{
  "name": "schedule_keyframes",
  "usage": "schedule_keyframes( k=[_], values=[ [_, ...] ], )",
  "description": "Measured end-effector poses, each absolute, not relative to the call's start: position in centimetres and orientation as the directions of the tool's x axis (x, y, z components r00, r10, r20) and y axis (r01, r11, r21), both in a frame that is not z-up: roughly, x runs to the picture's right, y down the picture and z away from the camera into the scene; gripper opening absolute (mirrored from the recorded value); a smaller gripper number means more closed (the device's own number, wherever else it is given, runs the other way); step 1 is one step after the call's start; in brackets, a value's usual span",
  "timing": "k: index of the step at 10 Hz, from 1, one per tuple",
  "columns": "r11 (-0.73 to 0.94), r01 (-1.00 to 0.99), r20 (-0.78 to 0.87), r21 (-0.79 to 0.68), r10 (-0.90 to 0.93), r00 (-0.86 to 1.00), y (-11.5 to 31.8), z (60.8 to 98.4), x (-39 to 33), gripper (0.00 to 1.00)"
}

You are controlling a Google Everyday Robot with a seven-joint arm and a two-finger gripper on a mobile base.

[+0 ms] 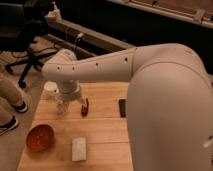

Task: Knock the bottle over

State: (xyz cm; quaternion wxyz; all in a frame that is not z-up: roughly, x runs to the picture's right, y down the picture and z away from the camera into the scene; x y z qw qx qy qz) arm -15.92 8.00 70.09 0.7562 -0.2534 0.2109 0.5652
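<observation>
The bottle [61,106] is small, slim and whitish and stands upright on the wooden table [105,130], just in front of a wider white cup [50,90]. My gripper [74,100] hangs below the white wrist, directly to the right of the bottle and very close to it. I cannot tell whether it touches the bottle. A small dark-red object [85,107] lies just to the right of the gripper. My big white arm reaches in from the right and covers much of the table.
An orange bowl [40,137] sits at the front left. A pale rectangular block [78,148] lies near the front edge. A black flat object [122,107] lies by the arm. An office chair [30,45] and a person's legs [10,100] are beyond the left edge.
</observation>
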Motion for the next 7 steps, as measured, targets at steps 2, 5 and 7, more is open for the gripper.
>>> schedule_keyframes(
  k=[2,5,7],
  values=[
    [0.292,-0.935,-0.594,-0.200,0.723,0.353,7.9,69.8,-19.1,0.65],
    [0.360,-0.881,-0.572,-0.307,0.670,0.473,8.2,69.2,-24.1,0.50],
    [0.408,-0.838,-0.549,-0.363,0.633,0.546,8.5,69.2,-27.2,0.30]
  ],
)
